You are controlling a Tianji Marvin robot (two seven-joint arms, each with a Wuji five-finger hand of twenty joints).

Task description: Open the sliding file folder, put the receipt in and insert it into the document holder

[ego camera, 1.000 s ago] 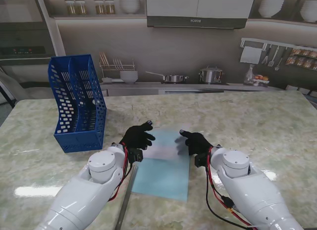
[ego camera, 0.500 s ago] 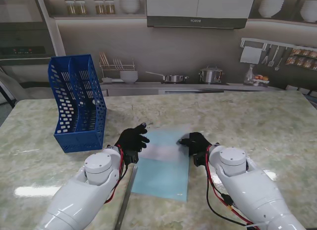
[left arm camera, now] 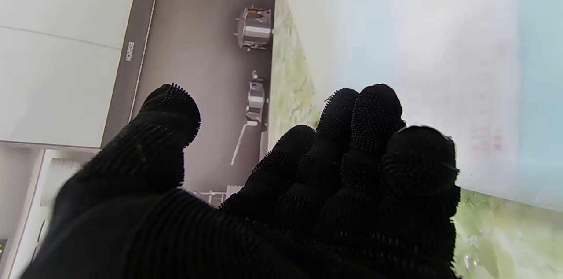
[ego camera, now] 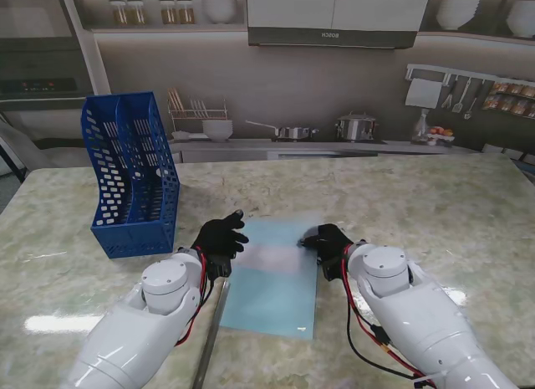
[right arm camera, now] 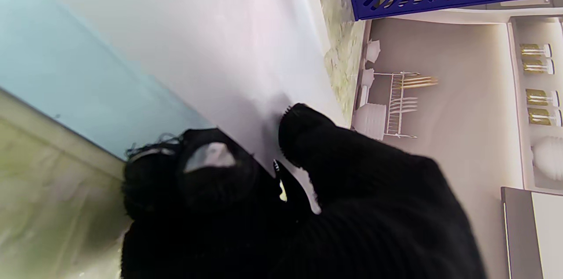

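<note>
Sliding file folder [ego camera: 276, 280], a flat pale-blue translucent plastic sleeve, lies on the glossy green-veined marble worktop [ego camera: 435, 205] between our two hands. A white paper receipt [ego camera: 272, 257] shows as a pale band near the folder's far end; we cannot tell whether it is under the cover or on top.

Our right hand [ego camera: 328, 243], in a black knitted glove, sits at the folder's right edge. The right wrist view shows its thumb [right arm camera: 303, 133] pressed on the white sheet with a finger curled beneath, so it seems to be pinching the sheet's edge.

Our left hand [ego camera: 220, 238], also gloved, hovers just beside the folder's left edge. Its fingers [left arm camera: 374, 116] are loosely spread and hold nothing.

A slim grey bar [ego camera: 211, 339], possibly the folder's slide spine, lies nearer to us than the left hand.

To do this step well, we judge that the left hand should pin the slippery plastic flat while the right keeps a light pinch, since thin sheets buckle easily.

The blue perforated plastic document holder [ego camera: 134, 176] stands upright beyond the left hand, well apart from it.
</note>
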